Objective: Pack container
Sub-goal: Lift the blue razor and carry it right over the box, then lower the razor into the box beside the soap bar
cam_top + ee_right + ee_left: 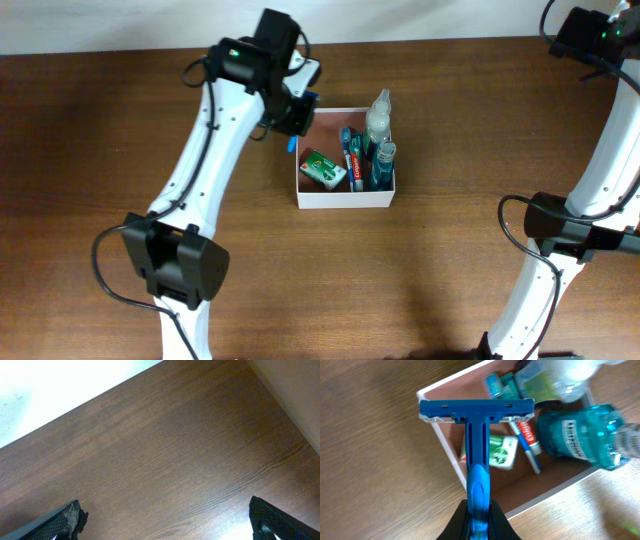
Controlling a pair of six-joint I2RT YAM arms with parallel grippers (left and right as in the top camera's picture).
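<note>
The container (345,198) is a square white-walled box with a reddish-brown inside, at the table's middle. It holds a green soap box (322,168), a toothpaste tube (356,152), a teal bottle (382,165) and a clear bottle (378,117). My left gripper (293,122) hovers over the container's far left corner, shut on a blue razor (479,455). In the left wrist view the razor's head hangs over the container's left wall (445,445), above the soap box (497,451). My right gripper (165,520) is open and empty over bare table at the far right.
The brown wooden table (100,150) surrounds the container. The right arm's base and links (565,230) stand at the right edge. The left arm (190,210) stretches from the front left toward the container.
</note>
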